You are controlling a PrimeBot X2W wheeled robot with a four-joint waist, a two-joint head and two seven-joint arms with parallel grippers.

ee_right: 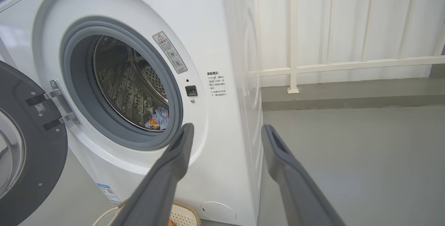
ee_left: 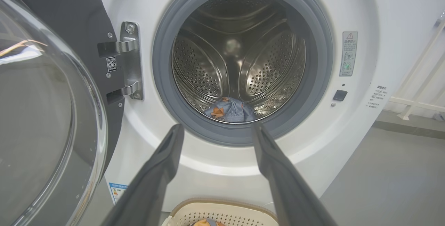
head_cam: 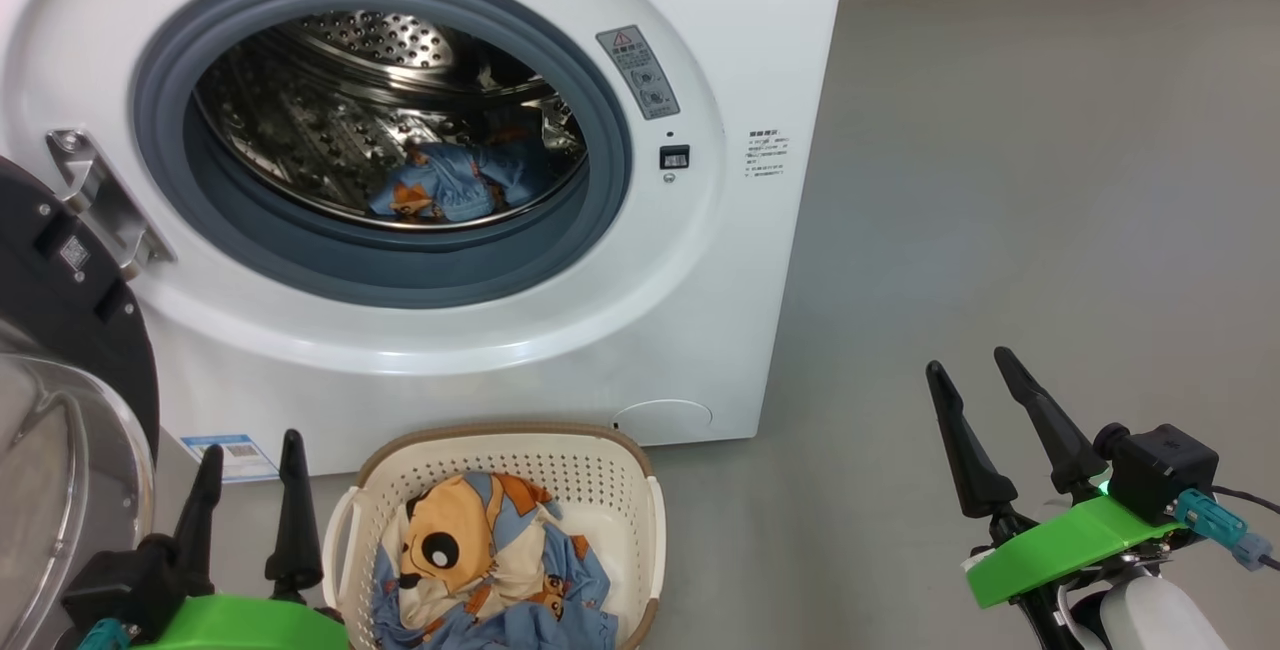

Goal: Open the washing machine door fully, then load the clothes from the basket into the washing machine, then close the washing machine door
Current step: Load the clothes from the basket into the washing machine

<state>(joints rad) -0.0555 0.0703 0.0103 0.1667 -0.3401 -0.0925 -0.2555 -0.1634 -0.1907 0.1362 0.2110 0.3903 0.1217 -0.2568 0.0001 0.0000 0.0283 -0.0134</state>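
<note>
The white washing machine [head_cam: 720,80] stands with its black round door [head_cam: 70,330] swung wide to the left on a metal hinge [head_cam: 100,195]. One blue fox-print garment [head_cam: 450,185] lies in the steel drum, and it shows again as the garment [ee_left: 229,109] in the left wrist view. More clothes [head_cam: 480,560], with a tan animal face, lie in the cream basket [head_cam: 600,470] on the floor before the machine. My left gripper [head_cam: 250,460] is open and empty just left of the basket. My right gripper [head_cam: 975,375] is open and empty over the floor at the right.
Grey floor [head_cam: 1000,230] stretches to the right of the machine. A white railing [ee_right: 313,67] runs along the back wall. The door's glass bowl [ee_left: 41,114] bulges close to my left gripper. A blue label sticker [head_cam: 230,455] sits low on the machine's front.
</note>
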